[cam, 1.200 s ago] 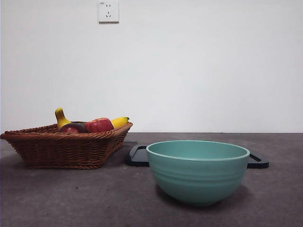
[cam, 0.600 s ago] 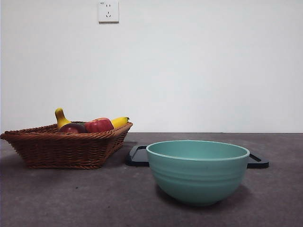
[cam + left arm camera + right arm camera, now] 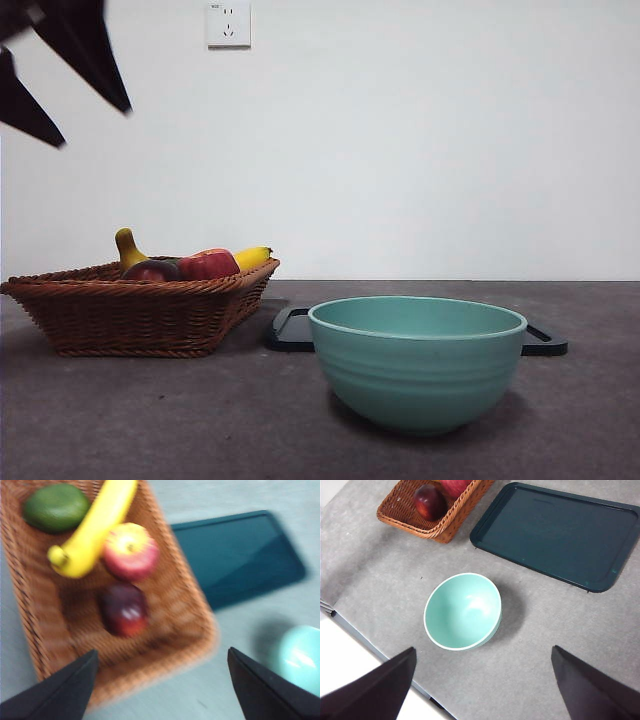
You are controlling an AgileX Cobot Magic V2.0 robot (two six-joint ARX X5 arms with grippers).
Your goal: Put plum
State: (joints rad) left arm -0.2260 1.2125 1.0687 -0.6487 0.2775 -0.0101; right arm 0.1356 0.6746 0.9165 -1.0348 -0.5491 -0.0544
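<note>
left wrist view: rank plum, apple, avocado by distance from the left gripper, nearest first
1. plum: in the wicker basket, closest to the open left gripper hanging above.
2. apple: next along, beside the banana.
3. avocado: in the basket's far corner, beyond the banana.

Woven wicker basket [image 3: 140,310]; glossy plum [image 3: 123,608]; smooth, matt bowl [image 3: 417,362].

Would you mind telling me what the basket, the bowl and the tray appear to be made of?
The basket looks like woven brown wicker, with its interlaced strands showing. The bowl seems glazed ceramic or smooth plastic: turquoise, faintly ridged, with soft highlights. The tray looks like dark moulded plastic, with a smooth surface and a raised rim.
</note>
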